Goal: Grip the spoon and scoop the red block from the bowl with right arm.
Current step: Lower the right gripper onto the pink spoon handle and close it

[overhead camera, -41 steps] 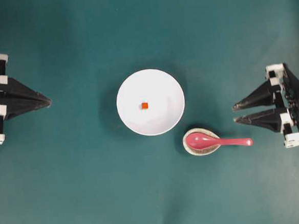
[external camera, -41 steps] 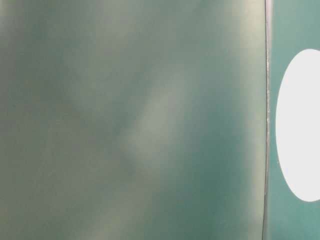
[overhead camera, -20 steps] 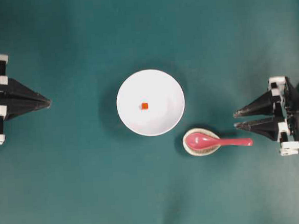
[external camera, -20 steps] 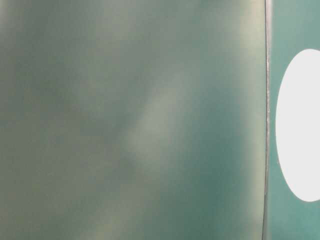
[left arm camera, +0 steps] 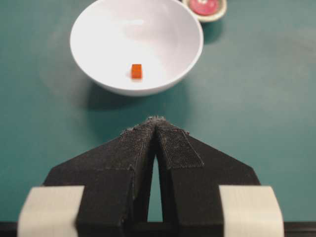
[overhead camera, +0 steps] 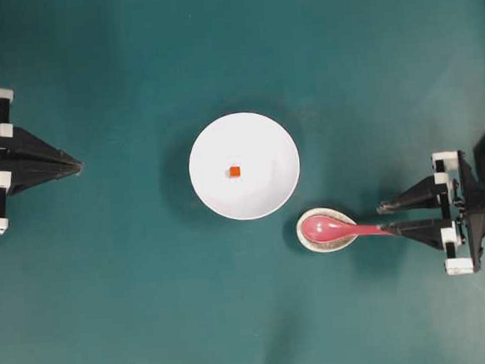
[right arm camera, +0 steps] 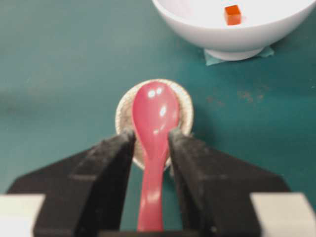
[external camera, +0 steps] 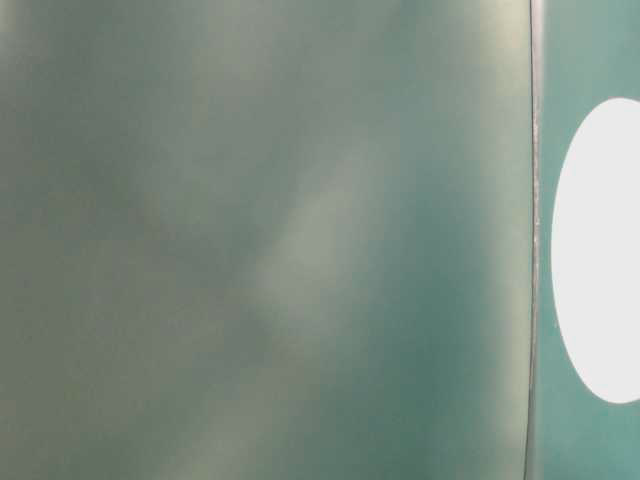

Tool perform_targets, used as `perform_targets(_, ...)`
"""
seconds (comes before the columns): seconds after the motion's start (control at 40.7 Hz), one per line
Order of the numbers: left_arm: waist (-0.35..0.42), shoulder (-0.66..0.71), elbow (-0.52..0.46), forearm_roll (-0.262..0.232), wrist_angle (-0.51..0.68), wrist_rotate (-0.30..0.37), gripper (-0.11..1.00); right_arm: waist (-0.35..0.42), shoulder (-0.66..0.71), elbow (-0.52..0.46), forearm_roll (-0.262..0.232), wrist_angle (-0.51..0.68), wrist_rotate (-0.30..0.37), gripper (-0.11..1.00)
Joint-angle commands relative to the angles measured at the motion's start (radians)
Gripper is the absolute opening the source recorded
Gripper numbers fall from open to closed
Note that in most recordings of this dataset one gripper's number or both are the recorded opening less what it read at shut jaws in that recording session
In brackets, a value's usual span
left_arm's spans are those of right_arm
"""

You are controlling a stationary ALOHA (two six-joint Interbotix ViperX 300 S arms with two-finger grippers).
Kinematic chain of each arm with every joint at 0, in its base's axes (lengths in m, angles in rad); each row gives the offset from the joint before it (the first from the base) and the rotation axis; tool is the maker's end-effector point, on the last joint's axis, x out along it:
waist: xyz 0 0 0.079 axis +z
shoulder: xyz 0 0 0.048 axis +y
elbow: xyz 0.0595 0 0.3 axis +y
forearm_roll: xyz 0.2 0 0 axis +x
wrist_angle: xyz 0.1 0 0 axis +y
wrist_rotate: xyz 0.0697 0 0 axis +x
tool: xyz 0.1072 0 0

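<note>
The pink-red spoon (overhead camera: 337,229) lies with its scoop in a small speckled dish (overhead camera: 306,241) and its handle pointing right. The white bowl (overhead camera: 265,143) stands mid-table with the tiny red block (overhead camera: 234,172) inside. My right gripper (overhead camera: 384,219) is open at the handle's end. In the right wrist view its fingers (right arm camera: 111,158) stand on either side of the spoon (right arm camera: 154,116), with small gaps on both sides. The bowl (right arm camera: 237,37) and block (right arm camera: 232,14) lie beyond. My left gripper (overhead camera: 76,166) is shut at the far left, facing the bowl (left arm camera: 163,39) and block (left arm camera: 136,71).
The dish (right arm camera: 185,106) sits just right of and below the bowl on the teal cloth. Teal tape (right arm camera: 212,58) shows under the bowl's foot. The table-level view is a blur, with a white oval (external camera: 600,250) at its right edge.
My right gripper has moved down the overhead view and slightly left, from beside the bowl's level onto the spoon's handle end. It stays open. The left arm has not moved.
</note>
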Motion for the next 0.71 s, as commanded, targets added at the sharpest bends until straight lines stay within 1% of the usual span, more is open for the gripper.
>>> perform_targets(0.0,-0.002,0.006,-0.029,0.003,-0.002,0.0,0.0,0.017,0.015,-0.017,0.014,-0.015,0.002,0.42)
perform_targets(0.245,-0.002,0.008,-0.029,0.003,0.005,0.0,0.0,0.035,0.069,-0.018,0.028,-0.015,0.002,0.42)
perform_targets(0.687,0.0,0.008,-0.029,0.003,0.021,0.002,0.0,0.054,0.117,-0.029,0.029,0.002,0.003,0.42)
